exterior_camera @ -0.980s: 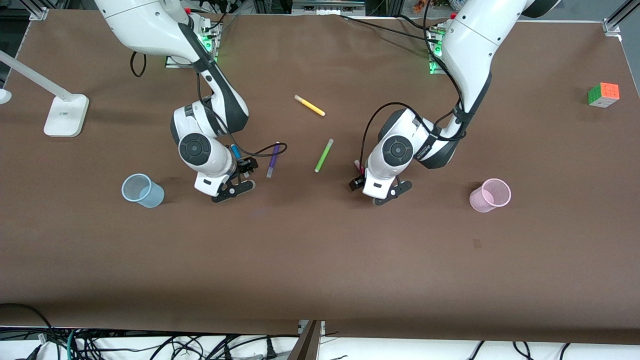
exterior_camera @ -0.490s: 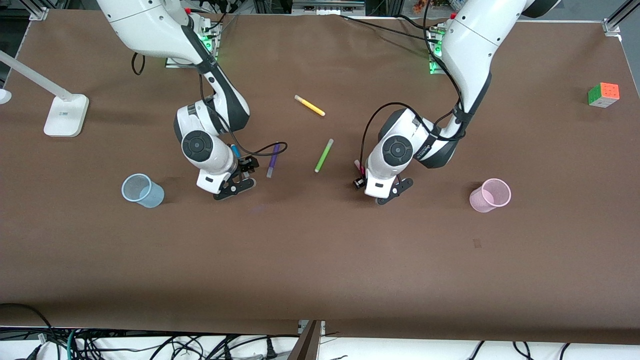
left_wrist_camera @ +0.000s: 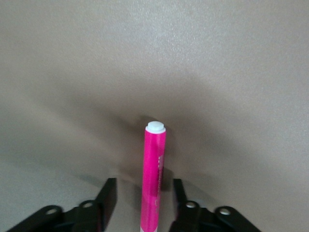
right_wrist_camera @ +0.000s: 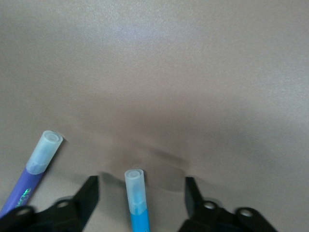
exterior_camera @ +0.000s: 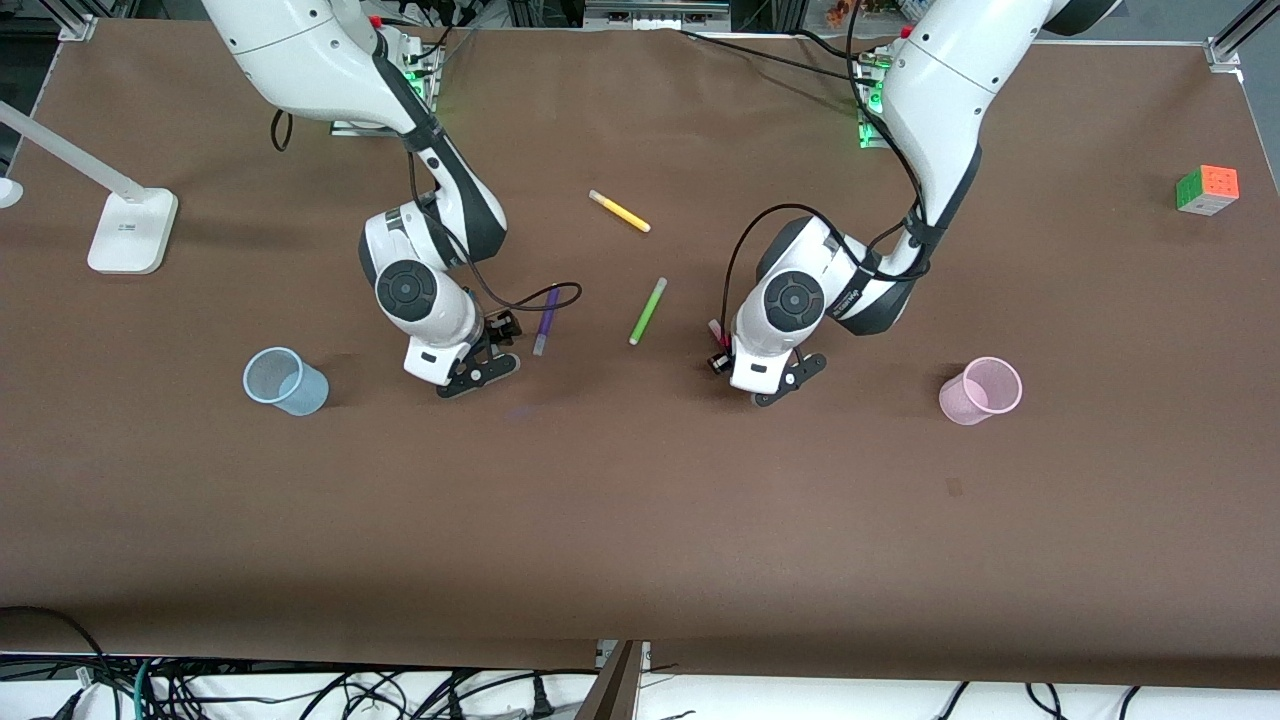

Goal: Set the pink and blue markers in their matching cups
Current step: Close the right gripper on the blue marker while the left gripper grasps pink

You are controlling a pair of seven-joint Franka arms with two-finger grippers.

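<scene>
The blue marker (right_wrist_camera: 137,200) lies on the brown table between the open fingers of my right gripper (right_wrist_camera: 140,181). In the front view the right gripper (exterior_camera: 490,335) is low over the table beside the purple marker, and the arm hides the blue marker. The pink marker (left_wrist_camera: 154,169) lies between the open fingers of my left gripper (left_wrist_camera: 144,186). In the front view only its pale end (exterior_camera: 715,328) and part of its pink body show by the left gripper (exterior_camera: 722,355). The pale blue cup (exterior_camera: 285,380) stands toward the right arm's end. The pale pink cup (exterior_camera: 980,390) stands toward the left arm's end.
A purple marker (exterior_camera: 546,320) lies close beside the right gripper and also shows in the right wrist view (right_wrist_camera: 38,164). A lime green marker (exterior_camera: 648,311) and a yellow marker (exterior_camera: 619,211) lie mid-table. A colour cube (exterior_camera: 1207,189) and a lamp base (exterior_camera: 132,231) sit at the ends.
My right gripper has shifted a little toward the purple marker, and the arm now covers the blue marker in the front view. The left gripper has barely moved.
</scene>
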